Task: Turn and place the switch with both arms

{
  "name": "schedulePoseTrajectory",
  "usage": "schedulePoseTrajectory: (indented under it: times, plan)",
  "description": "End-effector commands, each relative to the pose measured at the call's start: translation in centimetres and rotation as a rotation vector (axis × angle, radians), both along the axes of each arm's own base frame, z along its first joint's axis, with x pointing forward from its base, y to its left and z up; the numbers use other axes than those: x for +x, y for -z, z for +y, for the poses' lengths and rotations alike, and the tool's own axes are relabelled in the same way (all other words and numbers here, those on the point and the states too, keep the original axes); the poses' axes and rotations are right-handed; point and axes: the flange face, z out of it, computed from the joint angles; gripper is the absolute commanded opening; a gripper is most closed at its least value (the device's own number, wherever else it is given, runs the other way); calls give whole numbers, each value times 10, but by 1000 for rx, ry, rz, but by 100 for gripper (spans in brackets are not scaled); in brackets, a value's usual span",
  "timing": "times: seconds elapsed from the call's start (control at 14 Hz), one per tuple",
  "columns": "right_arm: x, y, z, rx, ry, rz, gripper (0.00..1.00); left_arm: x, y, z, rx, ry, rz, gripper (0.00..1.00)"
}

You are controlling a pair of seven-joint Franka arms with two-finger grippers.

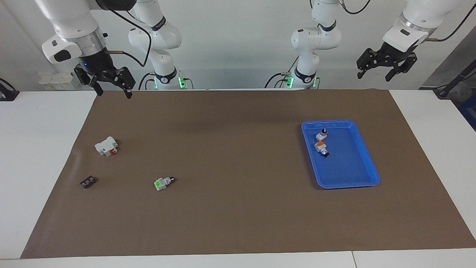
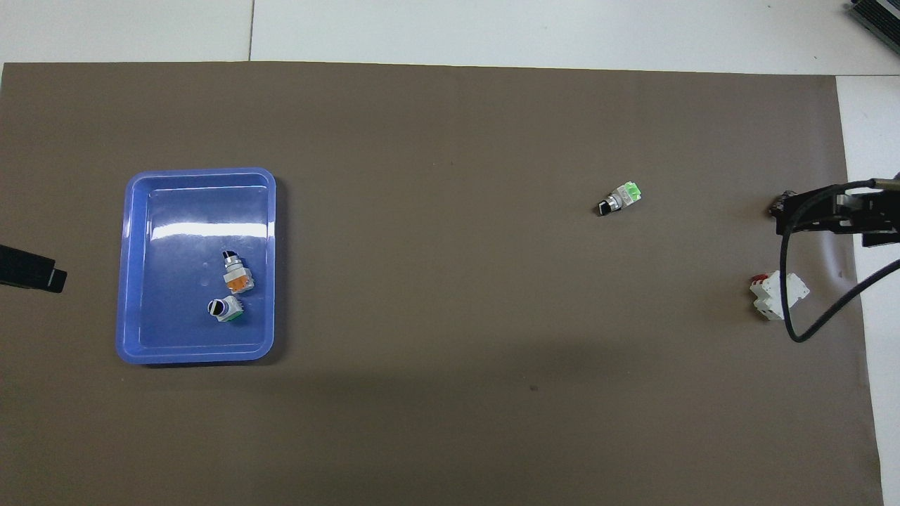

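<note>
The switch [image 1: 163,183], white with a pale green part and a silver-and-black tip, lies on its side on the brown mat toward the right arm's end; it also shows in the overhead view [image 2: 619,198]. My right gripper [image 1: 113,92] hangs open and empty, high over the mat's side edge at the right arm's end, well apart from the switch. In the overhead view the right gripper [image 2: 837,214] shows at the mat's border. My left gripper [image 1: 373,77] hangs open and empty, high beside the mat at the left arm's end; only its tip [image 2: 35,273] shows in the overhead view. Both arms wait.
A blue tray [image 1: 366,163] at the left arm's end holds an orange-topped switch [image 2: 238,275] and a switch with a deeper green block [image 2: 225,309]. A white breaker with red [image 1: 106,146] and a small black part [image 1: 88,182] lie at the right arm's end.
</note>
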Motion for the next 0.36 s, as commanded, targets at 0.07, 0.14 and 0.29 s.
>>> schedulePoseTrajectory:
  times: [0.07,0.14,0.29]
  plan:
    - [-7,-1,1,18,-1,-2,100,-10,0,6,18,-16,0,100]
    - [-7,-1,1,18,-1,-2,100,-9,-1,7,18,-18,-4,100]
    - [-7,-1,1,18,-1,-2,100,-8,-1,5,17,-16,-12,100]
